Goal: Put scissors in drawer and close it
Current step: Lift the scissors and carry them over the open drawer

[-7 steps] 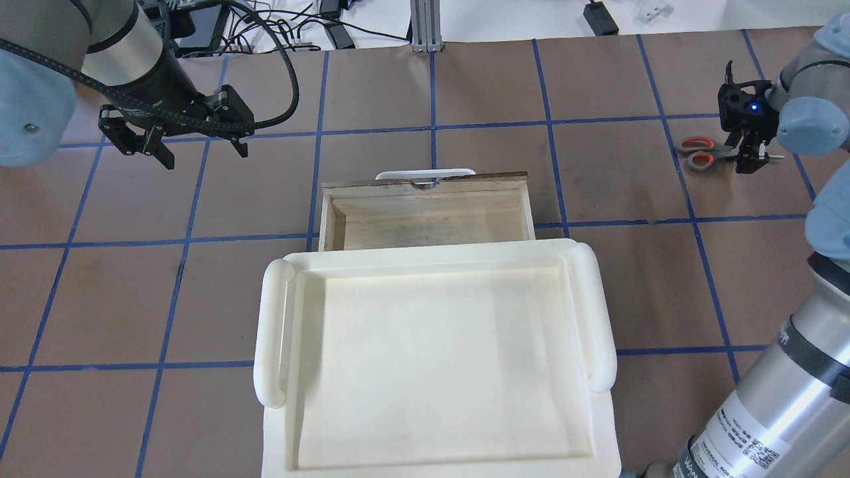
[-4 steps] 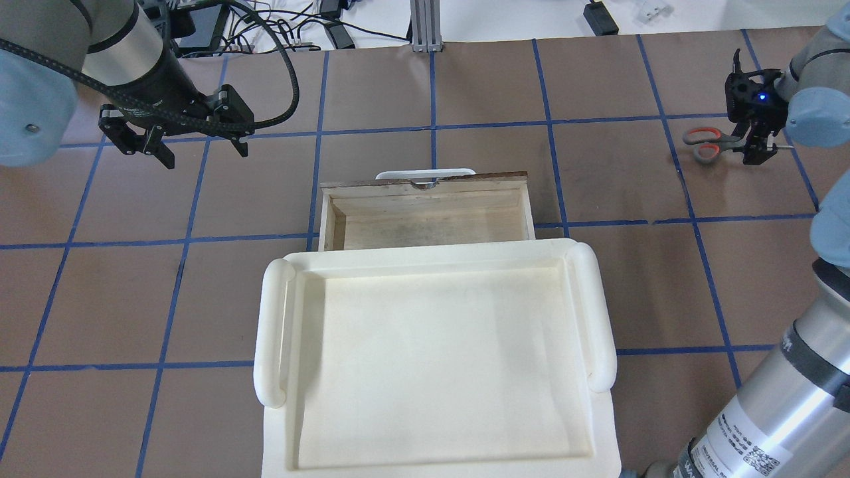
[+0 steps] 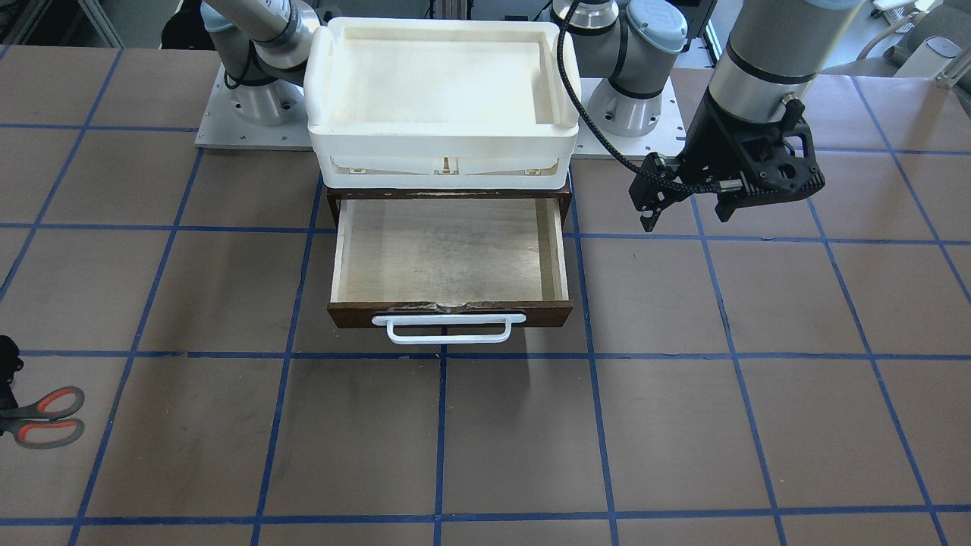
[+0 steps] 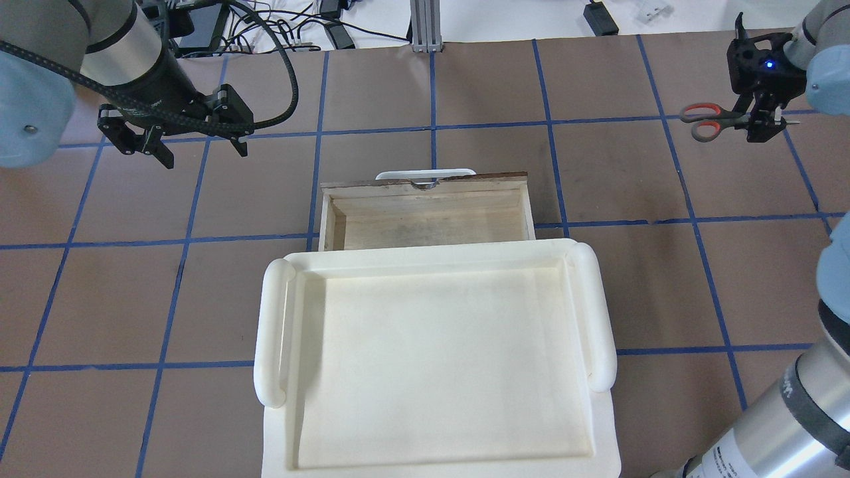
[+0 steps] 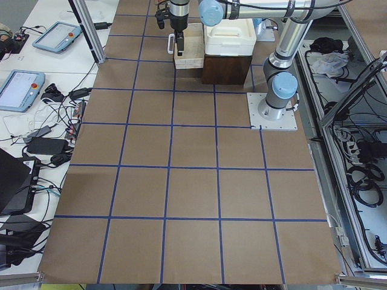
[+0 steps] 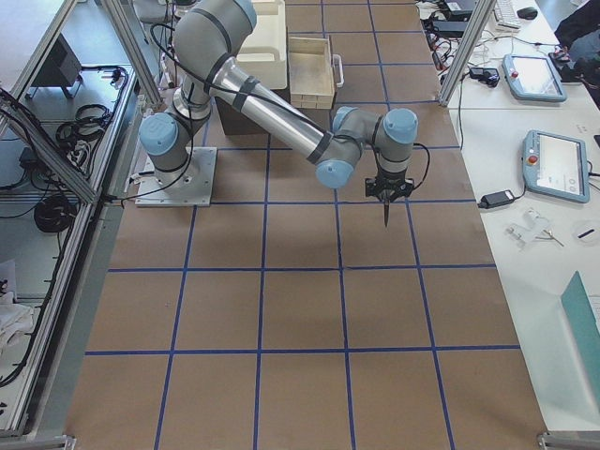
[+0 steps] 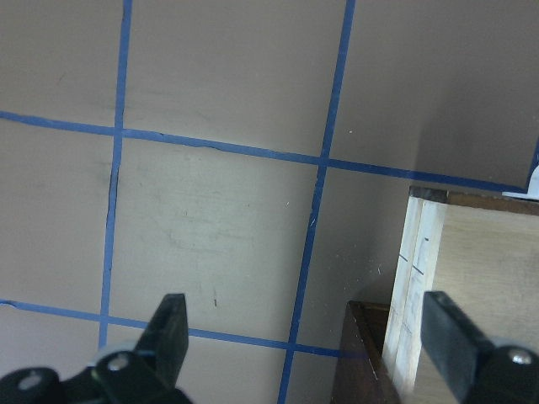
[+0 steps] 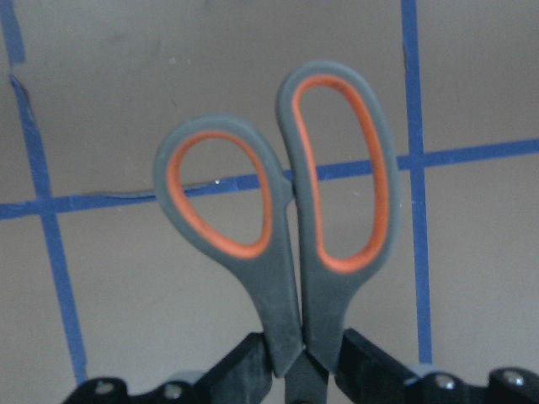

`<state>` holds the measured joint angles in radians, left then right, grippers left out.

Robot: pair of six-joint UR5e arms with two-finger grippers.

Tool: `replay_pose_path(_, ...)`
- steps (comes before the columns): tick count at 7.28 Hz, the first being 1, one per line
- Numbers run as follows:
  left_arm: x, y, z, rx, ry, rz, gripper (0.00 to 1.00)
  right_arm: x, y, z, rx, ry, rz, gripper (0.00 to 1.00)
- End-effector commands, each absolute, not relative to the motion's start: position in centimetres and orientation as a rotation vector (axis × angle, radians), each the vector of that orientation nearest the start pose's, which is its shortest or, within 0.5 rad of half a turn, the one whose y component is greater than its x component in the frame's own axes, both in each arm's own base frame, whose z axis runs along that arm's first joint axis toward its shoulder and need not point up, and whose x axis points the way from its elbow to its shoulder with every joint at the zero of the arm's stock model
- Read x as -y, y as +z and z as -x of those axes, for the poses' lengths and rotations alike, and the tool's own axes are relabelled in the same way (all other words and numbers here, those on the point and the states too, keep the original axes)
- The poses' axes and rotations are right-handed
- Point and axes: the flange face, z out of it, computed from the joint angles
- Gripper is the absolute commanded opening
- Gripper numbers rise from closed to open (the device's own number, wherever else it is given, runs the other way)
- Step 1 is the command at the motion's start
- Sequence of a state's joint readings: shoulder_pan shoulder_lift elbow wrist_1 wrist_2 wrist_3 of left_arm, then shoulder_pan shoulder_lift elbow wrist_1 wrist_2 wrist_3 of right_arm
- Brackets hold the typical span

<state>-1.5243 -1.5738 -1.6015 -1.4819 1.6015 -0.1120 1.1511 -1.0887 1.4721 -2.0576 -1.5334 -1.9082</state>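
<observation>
The scissors [image 4: 725,118], grey handles lined orange-red, hang in my right gripper [image 4: 757,123] above the table at its far right. The right wrist view shows the fingers [image 8: 253,362] shut on the scissors' [image 8: 285,278] shanks below the loops. They also show at the left edge of the front view [image 3: 30,419]. The drawer [image 4: 425,219] is pulled open and empty in the middle, its white handle [image 3: 447,327] on the far side from me. My left gripper [image 4: 204,154] is open and empty, hovering left of the drawer [image 7: 472,278].
A white plastic tray [image 4: 272,332] sits on top of the dark cabinet behind the drawer. Blue tape lines grid the brown table. Cables and devices lie beyond the table's far edge [image 4: 265,26].
My right gripper has carried the scissors farther from me and higher off the table. The left arm and the drawer have not moved.
</observation>
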Motion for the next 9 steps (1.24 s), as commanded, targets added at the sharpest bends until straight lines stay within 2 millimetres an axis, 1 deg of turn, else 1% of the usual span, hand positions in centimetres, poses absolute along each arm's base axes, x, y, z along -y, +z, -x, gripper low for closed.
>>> replay_pose_path(1, 50.3, 48.1, 10.6, -3.101, -0.09, 0.249, 1.0, 65.0, 36.3, 6.4, -2.281, -0.107, 2.232, 0.0)
replay_pose_path(2, 50.3, 48.0, 10.6, -3.1, -0.085, 0.249, 1.0, 63.7, 38.5, 2.1, -2.26, -0.105, 2.218, 0.0)
replay_pose_path(3, 50.3, 48.0, 10.6, -3.101, -0.085, 0.249, 1.0, 62.3, 40.4, -2.7, -2.25, -0.109, 2.198, 0.0)
replay_pose_path(4, 50.3, 48.0, 10.6, -3.1, -0.085, 0.249, 1.0, 60.8, 41.7, -8.7, -2.208, -0.105, 2.23, 0.0)
replay_pose_path(5, 50.3, 48.0, 10.7, -3.1, -0.083, 0.247, 1.0, 59.1, 42.2, -13.7, -2.204, -0.092, 2.222, 0.0)
replay_pose_path(6, 50.3, 48.0, 10.6, -3.1, -0.085, 0.249, 1.0, 57.8, 42.3, -17.6, -2.271, -0.077, 2.128, 0.0)
replay_pose_path(7, 50.3, 48.0, 10.6, -3.1, -0.085, 0.249, 1.0, 56.7, 41.9, -21.4, -2.24, -0.065, 2.15, 0.0)
replay_pose_path(8, 50.3, 48.0, 10.6, -3.101, -0.087, 0.249, 1.0, 55.4, 41.8, -24.7, -2.179, -0.064, 2.209, 0.0)
replay_pose_path(9, 50.3, 48.0, 10.6, -3.101, -0.087, 0.249, 1.0, 54.3, 41.5, -26.9, -2.142, -0.055, 2.239, 0.0)
